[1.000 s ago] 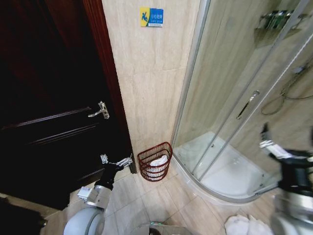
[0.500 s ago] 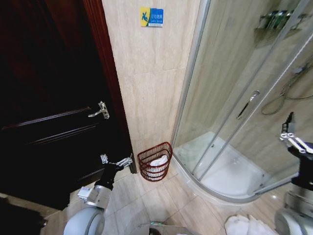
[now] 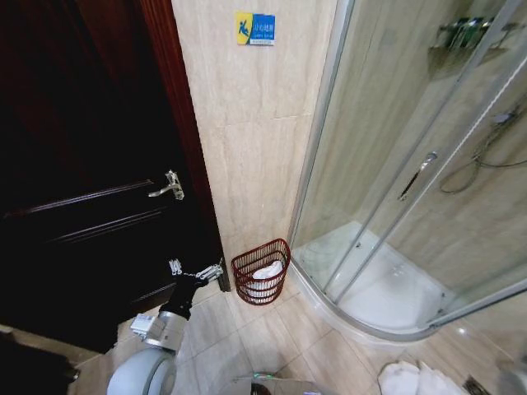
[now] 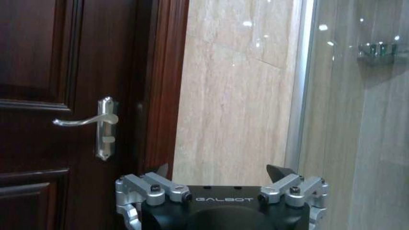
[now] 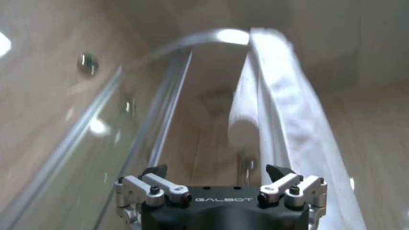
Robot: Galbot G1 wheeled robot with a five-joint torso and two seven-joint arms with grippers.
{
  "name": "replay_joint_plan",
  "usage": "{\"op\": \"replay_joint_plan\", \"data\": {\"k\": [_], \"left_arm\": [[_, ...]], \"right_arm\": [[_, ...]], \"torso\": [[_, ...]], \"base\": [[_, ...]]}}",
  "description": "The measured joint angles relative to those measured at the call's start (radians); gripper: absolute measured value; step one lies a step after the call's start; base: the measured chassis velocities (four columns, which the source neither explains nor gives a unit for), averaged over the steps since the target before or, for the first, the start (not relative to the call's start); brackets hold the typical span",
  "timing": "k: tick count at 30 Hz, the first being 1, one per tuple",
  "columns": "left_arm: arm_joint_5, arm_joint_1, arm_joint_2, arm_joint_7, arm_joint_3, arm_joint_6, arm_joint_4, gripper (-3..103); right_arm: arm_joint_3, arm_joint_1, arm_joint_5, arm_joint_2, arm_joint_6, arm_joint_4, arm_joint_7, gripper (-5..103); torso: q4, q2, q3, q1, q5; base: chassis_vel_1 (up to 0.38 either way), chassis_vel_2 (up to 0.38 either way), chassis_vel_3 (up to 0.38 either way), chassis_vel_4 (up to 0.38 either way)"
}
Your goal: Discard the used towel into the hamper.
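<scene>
The hamper [image 3: 262, 271], a small red-brown wire basket, stands on the floor against the tiled wall beside the shower. Something white [image 3: 268, 271] lies inside it. My left gripper [image 3: 198, 270] hangs low, left of the hamper and in front of the dark door, open and empty. In the left wrist view that gripper [image 4: 221, 171] faces the wall and door edge. My right gripper [image 5: 216, 171] is open with nothing between its fingers. It points at a white towel [image 5: 281, 115] draped over a curved rail at the shower glass.
A dark wooden door [image 3: 82, 181] with a silver lever handle [image 3: 167, 188] fills the left side. The curved glass shower enclosure [image 3: 395, 164] takes up the right. More white towels [image 3: 416, 380] lie on the floor tiles at the lower right.
My right arm, seen at the right edge of the head view before, has left that view. The left arm and the hamper have not moved.
</scene>
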Motion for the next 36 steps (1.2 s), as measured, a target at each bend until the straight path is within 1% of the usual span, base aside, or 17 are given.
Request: {"op": "replay_joint_plan", "data": {"k": [1, 3, 5, 8, 11, 13, 17, 21, 29, 34, 36], "left_arm": [[0.0, 0.0, 0.0, 0.0, 0.0, 0.0, 0.0, 100], [0.0, 0.0, 0.0, 0.0, 0.0, 0.0, 0.0, 100], [0.0, 0.0, 0.0, 0.0, 0.0, 0.0, 0.0, 100], [0.0, 0.0, 0.0, 0.0, 0.0, 0.0, 0.0, 100], [0.0, 0.0, 0.0, 0.0, 0.0, 0.0, 0.0, 100], [0.0, 0.0, 0.0, 0.0, 0.0, 0.0, 0.0, 100], [0.0, 0.0, 0.0, 0.0, 0.0, 0.0, 0.0, 100], [0.0, 0.0, 0.0, 0.0, 0.0, 0.0, 0.0, 100], [0.0, 0.0, 0.0, 0.0, 0.0, 0.0, 0.0, 100], [0.0, 0.0, 0.0, 0.0, 0.0, 0.0, 0.0, 100], [0.0, 0.0, 0.0, 0.0, 0.0, 0.0, 0.0, 100]], "right_arm": [[0.011, -0.012, 0.006, 0.005, -0.008, 0.001, -0.014, 100], [0.015, -0.015, 0.013, 0.005, -0.014, 0.002, -0.019, 100], [0.017, -0.015, 0.017, 0.004, -0.017, 0.003, -0.021, 100], [0.02, -0.008, 0.034, 0.007, -0.044, 0.011, -0.025, 100], [0.015, -0.003, 0.028, 0.022, -0.064, 0.017, -0.019, 100], [0.009, -0.012, 0.022, 0.037, -0.094, 0.026, -0.008, 100], [0.008, -0.016, 0.016, 0.04, -0.113, 0.034, 0.007, 100], [0.008, -0.011, 0.016, 0.04, -0.115, 0.033, 0.009, 100], [-0.028, 0.0, 0.016, 0.049, -0.108, 0.02, 0.007, 100], [-0.053, 0.007, 0.022, 0.046, -0.083, 0.012, -0.016, 100], [-0.059, 0.007, 0.025, 0.042, -0.046, -0.004, -0.033, 100]], "torso": [[0.0002, 0.0, 0.0, 0.0, -0.001], [0.0001, 0.0, 0.0, 0.0, -0.0005], [0.0002, 0.0, 0.0, 0.0, -0.0008], [0.0005, 0.0, 0.0, 0.0, -0.0008], [0.0005, 0.0, 0.0, 0.0, -0.0007], [0.0003, 0.0, 0.0, 0.0, -0.0006], [0.0002, 0.0, 0.0, 0.0, -0.0007], [0.0003, 0.0, 0.0, 0.0, -0.0008], [0.0002, 0.0, 0.0, 0.0, -0.0006], [0.0, 0.0, 0.0, 0.0, -0.0006], [0.0005, 0.0, 0.0, 0.0, -0.0007]], "base": [[0.0, 0.0, 0.0, 0.0], [0.0, 0.0, 0.0, 0.0], [0.0, 0.0, 0.0, 0.0], [0.0, 0.0, 0.0, 0.0], [0.0, 0.0, 0.0, 0.0], [0.0, 0.0, 0.0, 0.0], [-0.033, -0.045, -0.054, -0.048], [-0.075, -0.087, -0.081, -0.078], [-0.101, -0.104, -0.091, -0.105], [-0.078, -0.072, -0.079, -0.067], [0.0, 0.0, 0.0, 0.0]]}}
